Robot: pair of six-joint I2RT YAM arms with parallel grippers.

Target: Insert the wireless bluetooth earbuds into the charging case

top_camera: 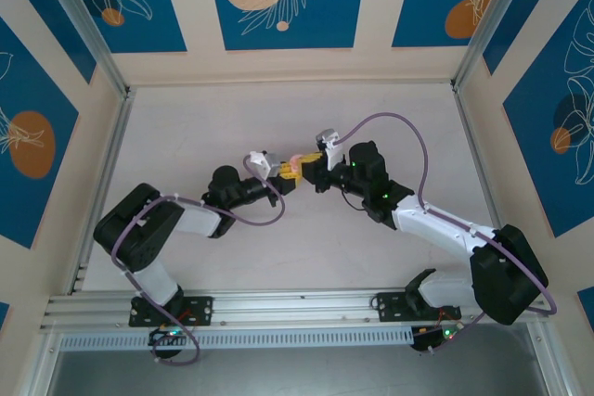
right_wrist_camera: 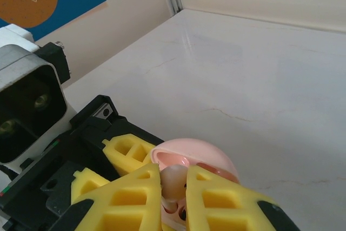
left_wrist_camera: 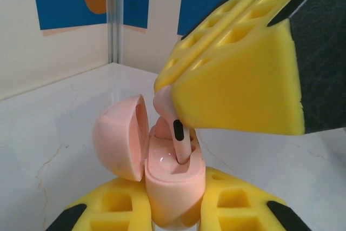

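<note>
Yellow foam-padded fingers [left_wrist_camera: 124, 204] of the left gripper [left_wrist_camera: 175, 206] rise from the bottom edge of the left wrist view, clenched on the lower body of a pink rounded plastic charging case [left_wrist_camera: 173, 182], which stands upright between them. Its domed lid [left_wrist_camera: 121, 136] is swung open to the left of the frame. From the upper right of that view the right gripper [left_wrist_camera: 172, 91] reaches down over the case, its own yellow pads pinched together on a pale pink wireless earbud with a black strip on its stem [left_wrist_camera: 183, 147]. The earbud hangs stem-down with its lower end inside the open mouth of the charging case. In the right wrist view the right gripper [right_wrist_camera: 173, 190] sits at the bottom centre, the earbud [right_wrist_camera: 173, 176] squeezed between its tips and the case [right_wrist_camera: 200, 152] just behind them. From the top external camera the left gripper [top_camera: 281, 176] and the right gripper [top_camera: 310, 164] meet tip to tip at the middle of the frame, above the white marbled worktop [top_camera: 306, 248].
</note>
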